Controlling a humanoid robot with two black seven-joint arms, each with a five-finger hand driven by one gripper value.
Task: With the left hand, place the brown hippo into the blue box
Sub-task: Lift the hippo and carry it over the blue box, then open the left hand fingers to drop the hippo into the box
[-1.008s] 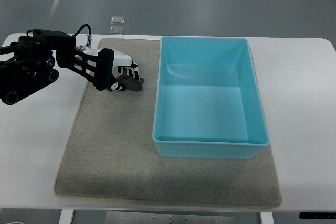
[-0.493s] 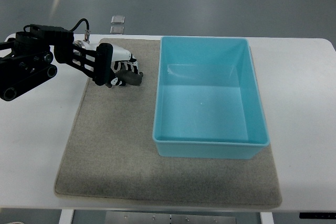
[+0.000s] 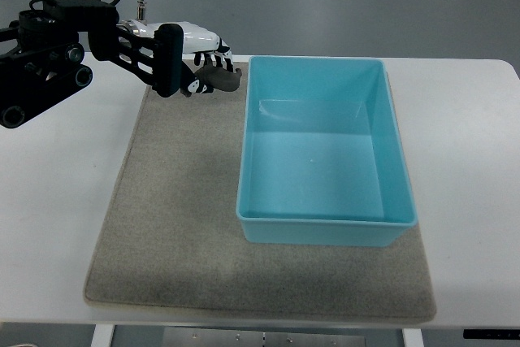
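The brown hippo (image 3: 218,79) is gripped by the curled fingers of the left hand (image 3: 195,58) — held at the far left corner of the blue box (image 3: 325,152), just outside its rim, above the grey mat (image 3: 171,225) on the white surface (image 3: 57,201).

Single top view, steep downward look from robot's side.

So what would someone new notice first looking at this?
Probably the big blue box, empty, on the right part of the grey mat. Then the left robot hand at the mat's far edge, just left of the box, gripping the brown hippo.
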